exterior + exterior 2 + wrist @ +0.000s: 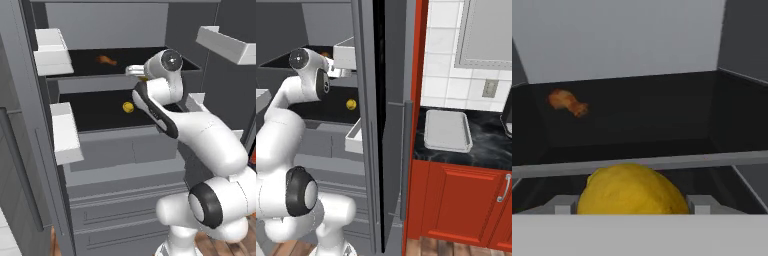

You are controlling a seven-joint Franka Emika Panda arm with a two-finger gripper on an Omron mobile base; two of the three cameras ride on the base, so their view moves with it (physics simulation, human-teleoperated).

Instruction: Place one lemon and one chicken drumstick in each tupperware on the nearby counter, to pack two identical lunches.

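Left base view: gripper [136, 71] reaches into the open fridge [115, 150]; a drumstick [106, 60] lies on the top shelf, a second lemon [128, 107] below.
Right base view: grey tupperware [447, 131] sits on the counter [491, 150].
Hand view: fingers clasp a lemon [632, 190], long axis crosswise.

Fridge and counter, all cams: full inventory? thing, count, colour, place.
fridge: 1, grey, open, in front of the base
lemon: 2, yellow; one between the fingertips at the upper shelf, one on the lower shelf
chicken drumstick: 1, orange-brown, upper shelf, back left
door bins: white, on the fridge doors
tupperware: 1, whitish-grey, on the counter
counter: 1, black marbled, over red-brown cabinets, right of the fridge
gripper: 1, jaws around the lemon
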